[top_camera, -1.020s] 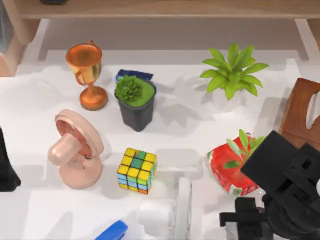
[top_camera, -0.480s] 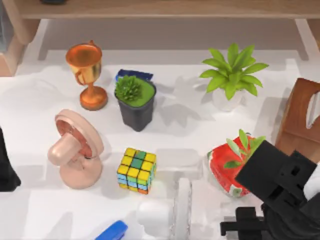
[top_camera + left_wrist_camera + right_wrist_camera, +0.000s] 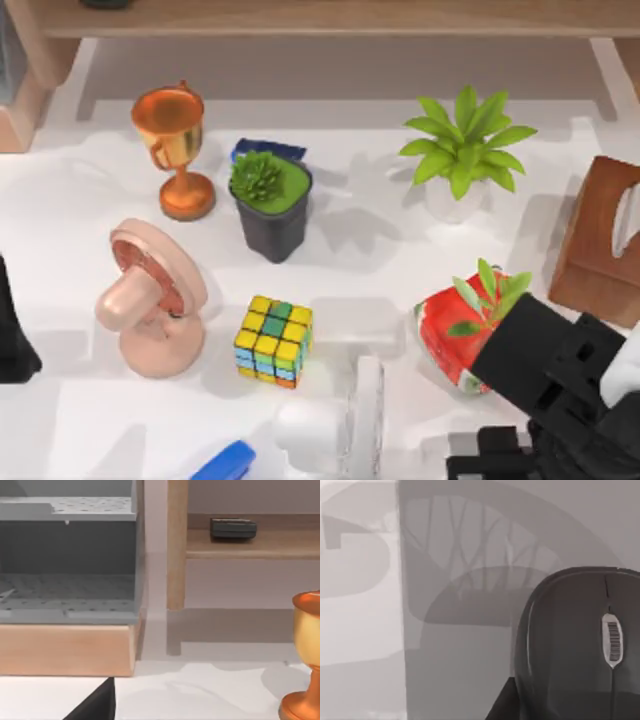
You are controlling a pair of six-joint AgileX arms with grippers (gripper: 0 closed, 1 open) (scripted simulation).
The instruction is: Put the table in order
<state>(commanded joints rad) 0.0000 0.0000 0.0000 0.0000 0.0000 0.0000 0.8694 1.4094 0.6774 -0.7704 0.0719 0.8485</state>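
Observation:
The white table (image 3: 400, 250) carries scattered items: a copper trophy cup (image 3: 172, 145), a black pot with a succulent (image 3: 270, 205), a leafy plant in a white pot (image 3: 462, 150), a pink fan (image 3: 150, 300), a colour cube (image 3: 273, 340), a red pot with a sprig (image 3: 462, 335) and a white fan (image 3: 345, 425). My right arm (image 3: 565, 395) is at the front right corner, just in front of the red pot. Its wrist view looks closely at a dark grey computer mouse (image 3: 575, 645) held in the gripper. My left arm (image 3: 10, 335) is parked at the left edge.
A brown wooden box (image 3: 600, 240) stands at the right edge. A blue item (image 3: 225, 462) lies at the front, another blue thing (image 3: 268, 150) behind the black pot. A wooden shelf (image 3: 330, 15) runs along the back, holding a black object (image 3: 233, 528). A grey bin (image 3: 67, 555) stands left.
My right arm has drawn back toward the front edge of the table, uncovering more of the red pot and the wooden box. Nothing else moved.

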